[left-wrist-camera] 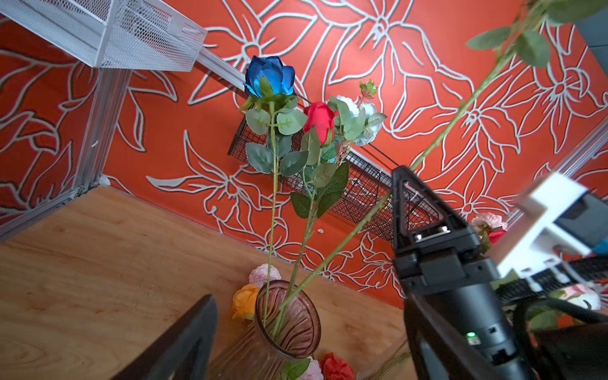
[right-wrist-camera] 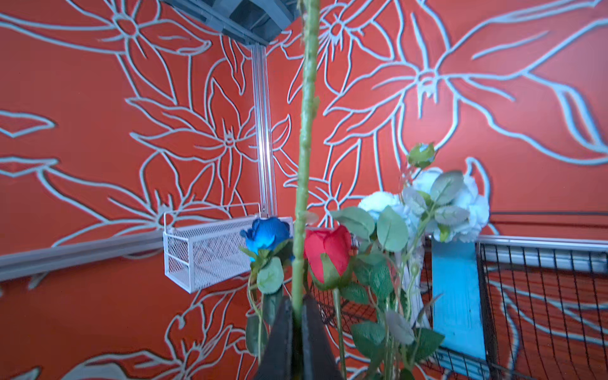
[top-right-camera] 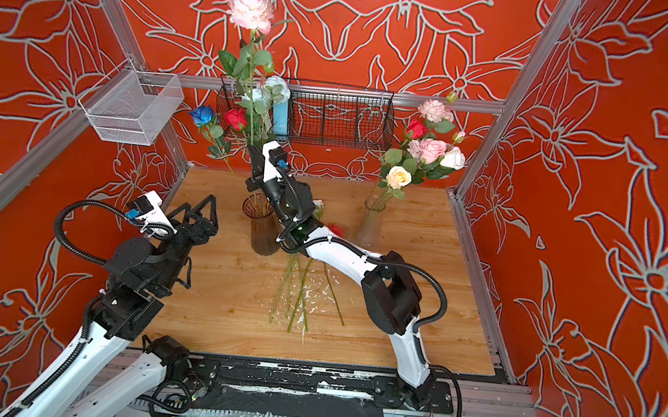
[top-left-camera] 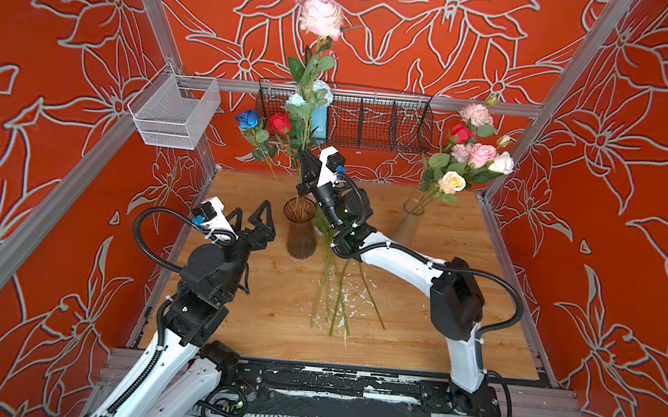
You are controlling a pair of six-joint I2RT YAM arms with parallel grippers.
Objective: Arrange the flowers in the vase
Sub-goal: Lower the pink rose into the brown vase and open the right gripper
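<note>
**Item 1 – vase.** Ribbed brown vase upright near the middle of the table. Already seated in it: blue rose and red rose, leaning toward eleven o'clock. Pale blue cluster just behind them at twelve o'clock. Foot of its stalk not traceable, so not counted.

**Item 2 – step in hand.** Right gripper poised above the vase mouth, jaws pressed together on the peony stem. Pink blooms high above at twelve o'clock. In the left wrist view, lower end of that stem apparently inside the vase mouth. Judged: insertion under way, release not yet made.

**Item 3 – idle arm.** Left gripper at nine o'clock of the vase, just beside it. Fingers spread wide, holding nothing.

**Item 4 – outstanding.** Several loose flowers lying on the table at five to six o'clock of the vase, blooms largely hidden under the right arm. Further bunch in a clear vase toward three o'clock, well apart; supply or finished work, not determinable.

**Assessment.** Two placed for certain, one going in, at least four stalks left on the board. Judged well short of half done if the bunch counts too.
</note>
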